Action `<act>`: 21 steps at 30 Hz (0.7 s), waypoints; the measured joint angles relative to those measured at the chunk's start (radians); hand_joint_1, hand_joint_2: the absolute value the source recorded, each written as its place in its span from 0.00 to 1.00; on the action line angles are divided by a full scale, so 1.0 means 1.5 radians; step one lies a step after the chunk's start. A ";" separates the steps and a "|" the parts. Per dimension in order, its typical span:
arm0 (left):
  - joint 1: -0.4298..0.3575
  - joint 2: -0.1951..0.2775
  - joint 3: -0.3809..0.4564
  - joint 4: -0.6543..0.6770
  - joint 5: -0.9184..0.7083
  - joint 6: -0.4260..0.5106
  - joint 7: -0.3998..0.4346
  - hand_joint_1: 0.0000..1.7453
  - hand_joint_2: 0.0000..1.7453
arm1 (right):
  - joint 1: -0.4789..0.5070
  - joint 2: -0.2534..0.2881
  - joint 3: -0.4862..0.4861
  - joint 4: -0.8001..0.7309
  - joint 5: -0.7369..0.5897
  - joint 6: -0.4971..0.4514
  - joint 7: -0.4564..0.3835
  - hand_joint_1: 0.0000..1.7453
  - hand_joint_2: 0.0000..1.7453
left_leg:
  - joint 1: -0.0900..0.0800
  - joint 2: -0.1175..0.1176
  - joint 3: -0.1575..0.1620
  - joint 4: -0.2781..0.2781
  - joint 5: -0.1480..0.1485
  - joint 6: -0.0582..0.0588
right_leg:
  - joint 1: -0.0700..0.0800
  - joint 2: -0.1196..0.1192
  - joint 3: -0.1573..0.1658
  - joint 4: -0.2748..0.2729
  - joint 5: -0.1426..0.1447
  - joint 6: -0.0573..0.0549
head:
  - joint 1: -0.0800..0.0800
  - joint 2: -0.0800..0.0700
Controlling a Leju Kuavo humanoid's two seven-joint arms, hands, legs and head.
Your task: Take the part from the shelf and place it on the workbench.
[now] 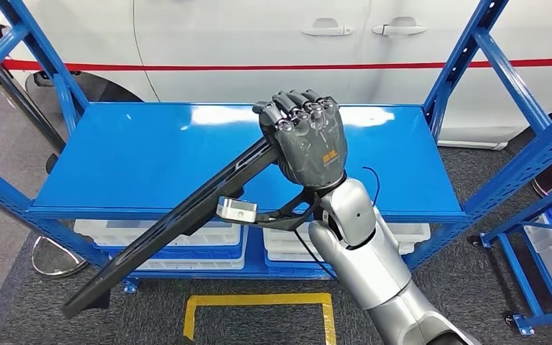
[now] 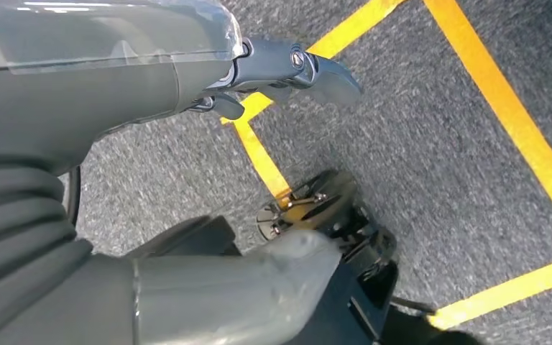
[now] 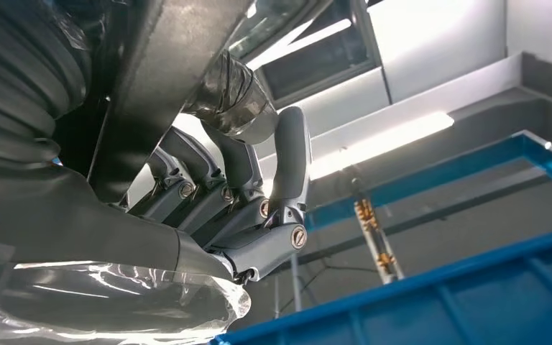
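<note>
Right hand is raised, fingers curled round the upper end of the long black part. From the grip, the part slopes down and leftward, clear of the blue shelf behind it. An orange mark on the hand's back is unreadable. Left hand hangs over grey floor, open and empty.
</note>
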 joint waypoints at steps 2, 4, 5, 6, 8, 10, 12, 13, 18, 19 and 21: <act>0.002 -0.001 0.000 0.000 -0.015 0.007 0.000 0.00 1.00 | -0.005 -0.007 0.013 0.004 -0.009 0.007 0.002 1.00 1.00 | 0.000 -0.001 0.000 0.003 -0.002 -0.002 | -0.003 0.000 0.006 -0.016 0.025 0.002 | 0.000 0.000; 0.003 -0.003 -0.004 0.000 -0.033 0.021 0.000 0.00 1.00 | -0.017 -0.010 0.026 0.010 -0.022 0.012 0.003 1.00 1.00 | 0.000 -0.001 -0.001 0.010 -0.006 -0.007 | -0.005 -0.001 0.048 -0.099 0.066 0.001 | 0.000 0.000; 0.002 -0.005 -0.006 0.000 -0.041 0.027 0.000 0.00 1.00 | -0.023 -0.011 0.031 0.013 -0.029 0.013 0.003 1.00 1.00 | -0.001 -0.001 -0.002 0.013 -0.009 -0.010 | -0.004 -0.002 0.064 -0.134 0.077 -0.002 | 0.000 0.000; 0.001 -0.006 -0.009 0.000 -0.048 0.031 0.000 0.00 1.00 | -0.030 -0.012 0.036 0.016 -0.036 0.014 0.003 1.00 1.00 | -0.002 -0.002 -0.004 0.016 -0.010 -0.013 | -0.003 -0.001 0.073 -0.153 0.081 -0.004 | 0.000 0.000; -0.001 -0.008 -0.014 0.000 -0.058 0.036 0.001 0.00 1.00 | -0.040 -0.012 0.046 0.021 -0.045 0.018 0.002 1.00 1.00 | -0.003 -0.002 -0.006 0.016 -0.010 -0.020 | -0.001 0.000 0.074 -0.161 0.080 -0.012 | 0.000 0.000; -0.003 -0.010 -0.019 0.000 -0.062 0.037 0.001 0.00 1.00 | -0.046 -0.011 0.055 0.024 -0.048 0.020 0.002 1.00 1.00 | -0.001 -0.001 -0.009 0.025 -0.017 -0.026 | -0.002 -0.001 0.075 -0.164 0.082 -0.019 | 0.000 0.000; -0.005 -0.011 -0.021 0.000 -0.060 0.037 0.002 0.00 1.00 | -0.050 -0.011 0.064 0.027 -0.049 0.020 0.002 1.00 1.00 | 0.001 -0.001 -0.031 0.076 -0.048 -0.032 | -0.003 -0.003 0.077 -0.168 0.084 -0.026 | 0.000 0.000; -0.005 -0.012 -0.022 0.000 -0.056 0.037 0.002 0.00 1.00 | -0.051 -0.011 0.069 0.028 -0.050 0.020 0.002 1.00 1.00 | 0.002 -0.001 -0.050 0.117 -0.070 -0.035 | -0.003 -0.003 0.077 -0.168 0.084 -0.028 | 0.000 0.000; -0.004 -0.015 -0.021 0.000 -0.045 0.040 0.014 0.00 1.00 | -0.050 -0.010 0.097 0.033 -0.060 0.018 0.001 1.00 1.00 | 0.002 -0.001 -0.063 0.141 -0.051 -0.033 | 0.001 -0.003 0.077 -0.166 0.083 -0.030 | 0.000 0.000; -0.004 -0.015 -0.020 0.000 -0.044 0.041 0.018 0.00 1.00 | -0.050 -0.009 0.102 0.033 -0.062 0.016 0.000 1.00 1.00 | 0.002 -0.001 -0.041 0.094 -0.031 -0.029 | 0.001 -0.002 0.077 -0.166 0.082 -0.029 | 0.000 0.000; -0.005 -0.015 -0.017 0.000 -0.040 0.041 0.024 0.00 1.00 | -0.047 -0.005 0.113 0.033 -0.067 0.011 -0.002 1.00 1.00 | -0.002 -0.001 -0.010 0.027 -0.011 -0.023 | 0.002 -0.002 0.076 -0.165 0.083 -0.025 | 0.000 0.000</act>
